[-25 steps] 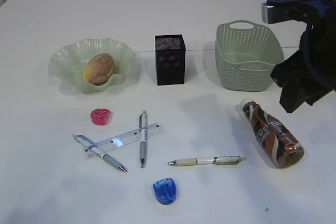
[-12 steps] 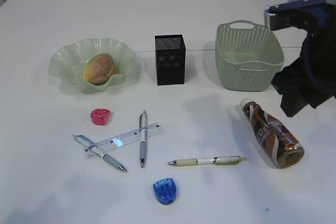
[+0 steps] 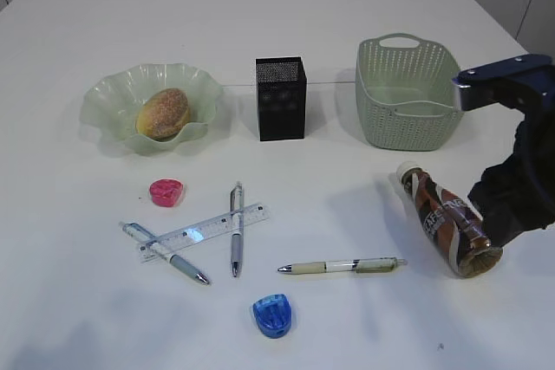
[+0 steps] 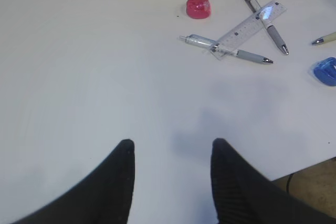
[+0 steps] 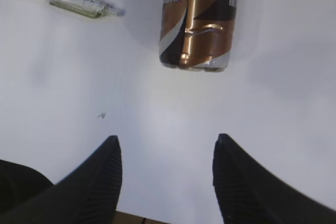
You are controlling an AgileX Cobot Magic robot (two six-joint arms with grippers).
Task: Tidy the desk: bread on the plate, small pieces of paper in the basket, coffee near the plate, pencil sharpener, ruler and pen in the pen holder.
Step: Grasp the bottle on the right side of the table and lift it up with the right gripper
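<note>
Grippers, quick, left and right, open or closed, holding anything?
Left gripper: open, empty, above bare white tabletop.
Right gripper: open, empty, fingers apart just short of the lying brown Nescafe coffee bottle.

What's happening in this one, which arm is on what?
A desk-tidying run, part done. The bread sits in the plate. The right gripper hovers open and empty above the base of the coffee bottle, which lies on its side on the desk in front of the basket. The left gripper hangs open over bare tabletop, holding nothing. The ruler, three pens and two sharpeners lie loose on the desk; the pen holder stands between plate and basket.
</note>
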